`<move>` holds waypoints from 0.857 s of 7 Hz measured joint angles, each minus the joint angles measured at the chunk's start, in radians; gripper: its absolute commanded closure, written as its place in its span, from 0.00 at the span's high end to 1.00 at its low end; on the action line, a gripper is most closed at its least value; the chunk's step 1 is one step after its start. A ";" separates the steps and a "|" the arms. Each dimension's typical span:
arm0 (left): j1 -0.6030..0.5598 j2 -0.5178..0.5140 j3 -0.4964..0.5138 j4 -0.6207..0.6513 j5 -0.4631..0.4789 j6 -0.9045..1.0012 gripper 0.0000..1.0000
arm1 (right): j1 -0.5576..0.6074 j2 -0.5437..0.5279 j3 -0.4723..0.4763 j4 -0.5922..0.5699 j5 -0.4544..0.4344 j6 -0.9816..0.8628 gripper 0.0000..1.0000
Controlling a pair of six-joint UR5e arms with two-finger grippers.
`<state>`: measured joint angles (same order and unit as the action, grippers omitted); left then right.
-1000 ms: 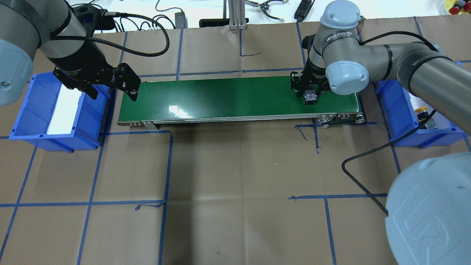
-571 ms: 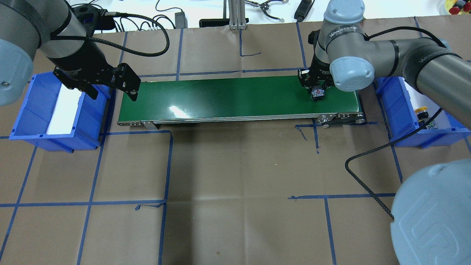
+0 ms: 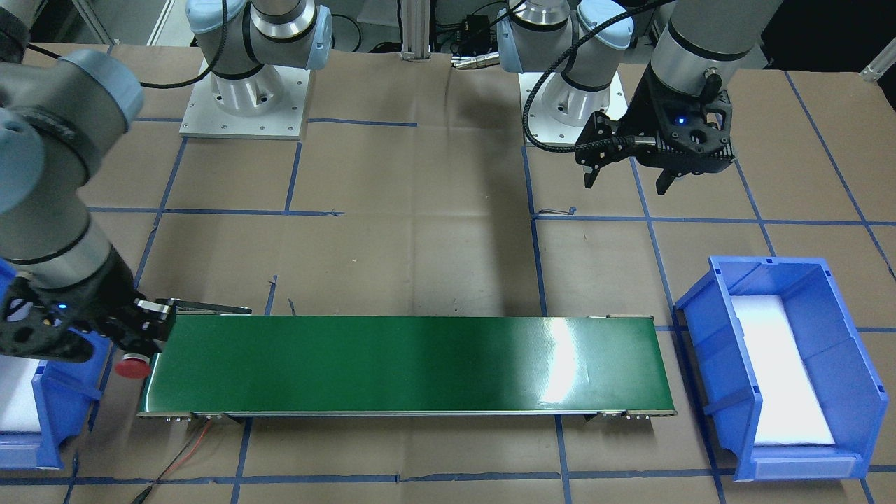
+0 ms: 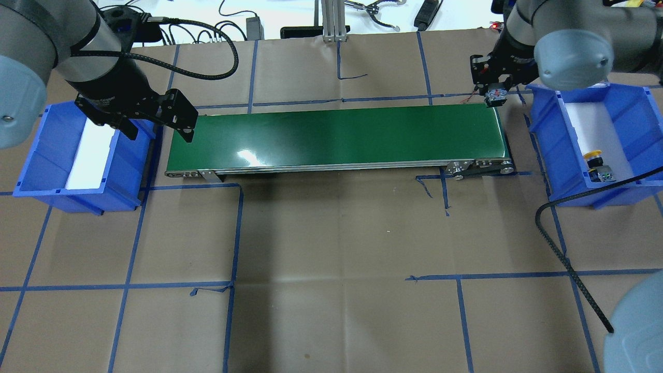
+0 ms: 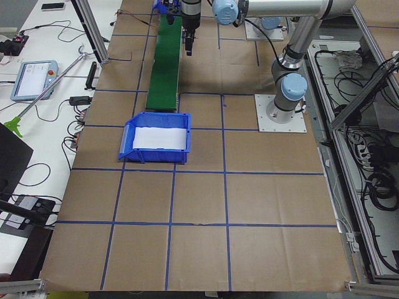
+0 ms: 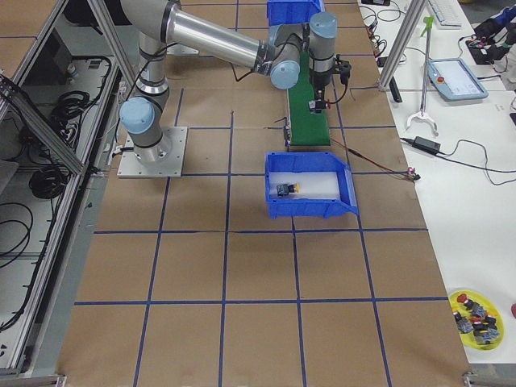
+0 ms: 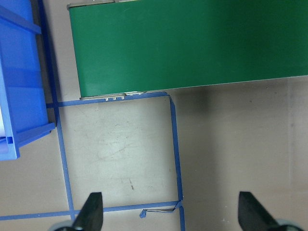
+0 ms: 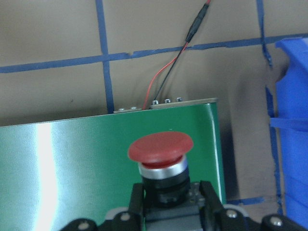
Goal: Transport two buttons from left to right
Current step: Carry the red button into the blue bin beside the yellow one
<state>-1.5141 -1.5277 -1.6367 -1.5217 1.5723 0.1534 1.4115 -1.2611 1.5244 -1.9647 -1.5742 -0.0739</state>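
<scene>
My right gripper is shut on the red button, which has a red mushroom cap and a black body. It holds it above the far right corner of the green conveyor belt, just left of the right blue bin. The red cap also shows in the front-facing view. The yellow button lies on the white pad inside that bin, also seen from the right side. My left gripper is open and empty over the bare table in front of the belt's left part.
The left bin holds only a white pad. A red and black wire runs from the belt's far right corner. My right arm's cable hangs over the near right table. Cables and tools lie beyond the far edge.
My right gripper has carried the red button from over the belt's right end to the far right corner, toward the right bin. The left arm has not moved.
</scene>
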 measured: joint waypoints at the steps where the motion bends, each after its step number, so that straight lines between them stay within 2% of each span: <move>1: 0.000 0.000 0.000 0.000 0.000 0.000 1.00 | -0.068 0.005 -0.061 0.071 0.009 -0.101 0.03; 2: 0.000 0.000 0.000 0.000 0.000 0.000 1.00 | -0.136 0.016 -0.101 0.110 0.011 -0.218 0.03; 4: 0.000 0.000 0.000 0.000 0.000 0.000 1.00 | -0.227 0.059 -0.122 0.116 0.011 -0.408 0.02; 6: 0.000 0.000 0.000 0.000 0.000 0.000 1.00 | -0.278 0.082 -0.095 0.064 0.013 -0.473 0.02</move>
<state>-1.5141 -1.5279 -1.6368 -1.5217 1.5723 0.1534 1.1333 -1.1791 1.4294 -1.9006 -1.5617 -0.5467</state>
